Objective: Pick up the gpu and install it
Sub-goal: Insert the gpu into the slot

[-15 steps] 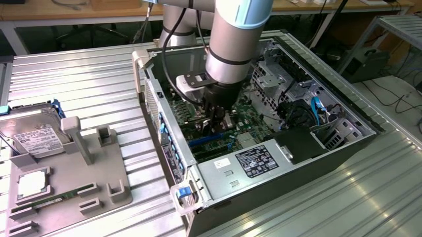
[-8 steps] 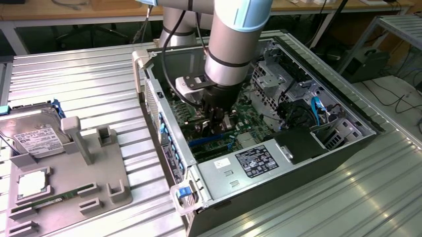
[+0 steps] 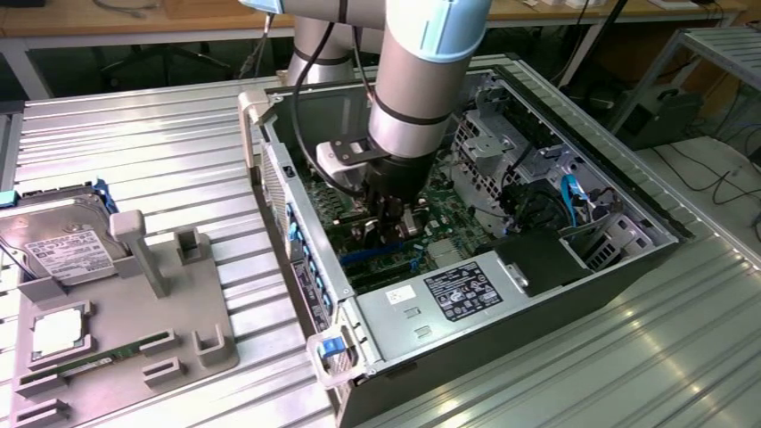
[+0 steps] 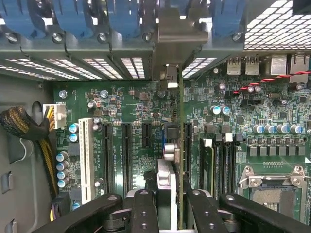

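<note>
The gpu (image 4: 171, 145) is seen edge-on in the wrist view. It stands upright over the green motherboard (image 4: 131, 104), beside the black expansion slots (image 4: 127, 155). Its silvery end bracket (image 4: 177, 34) reaches up against the case's rear slot openings. My gripper (image 4: 170, 216) is shut on the card, with a black finger (image 4: 143, 211) on each side of it. In the exterior view, my gripper (image 3: 388, 212) reaches straight down into the open computer case (image 3: 298, 267), and the card (image 3: 394, 234) hangs below it just above the board.
Blue slot latches (image 4: 73, 17) line the case's rear wall. A white slot (image 4: 86, 160) and a sleeved cable bundle (image 4: 19, 124) lie to one side, the processor socket (image 4: 272, 189) to the other. Outside the case, a grey fixture (image 3: 131, 330) holds a hard drive (image 3: 66, 248) and a memory stick (image 3: 84, 366).
</note>
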Controlling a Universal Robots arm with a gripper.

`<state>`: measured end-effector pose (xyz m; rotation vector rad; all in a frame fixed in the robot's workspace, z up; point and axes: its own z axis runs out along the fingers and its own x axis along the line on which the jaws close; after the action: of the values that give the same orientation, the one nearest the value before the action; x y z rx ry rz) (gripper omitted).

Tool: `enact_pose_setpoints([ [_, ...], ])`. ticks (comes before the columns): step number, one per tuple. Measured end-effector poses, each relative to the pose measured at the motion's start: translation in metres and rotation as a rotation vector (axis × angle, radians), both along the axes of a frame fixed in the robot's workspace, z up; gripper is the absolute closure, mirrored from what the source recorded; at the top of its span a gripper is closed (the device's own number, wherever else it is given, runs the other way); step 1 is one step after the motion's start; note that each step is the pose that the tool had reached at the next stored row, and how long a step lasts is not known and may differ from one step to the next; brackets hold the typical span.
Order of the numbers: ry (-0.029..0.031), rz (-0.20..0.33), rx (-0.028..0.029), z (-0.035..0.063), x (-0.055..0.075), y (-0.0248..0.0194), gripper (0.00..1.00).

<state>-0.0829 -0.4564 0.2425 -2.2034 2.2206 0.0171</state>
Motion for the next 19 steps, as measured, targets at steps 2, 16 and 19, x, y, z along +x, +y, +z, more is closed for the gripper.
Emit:
enact_pose_setpoints([
  [2, 0.0004, 0.0, 0.0, -0.0009, 0.0, 0.0, 0.71],
  [16, 0.003, 0.0, 0.0001, -0.0045, -0.0001, 0.0, 0.71],
  [19, 0.0031, 0.0, 0.0, -0.0051, -0.0003, 0.0, 0.71],
])
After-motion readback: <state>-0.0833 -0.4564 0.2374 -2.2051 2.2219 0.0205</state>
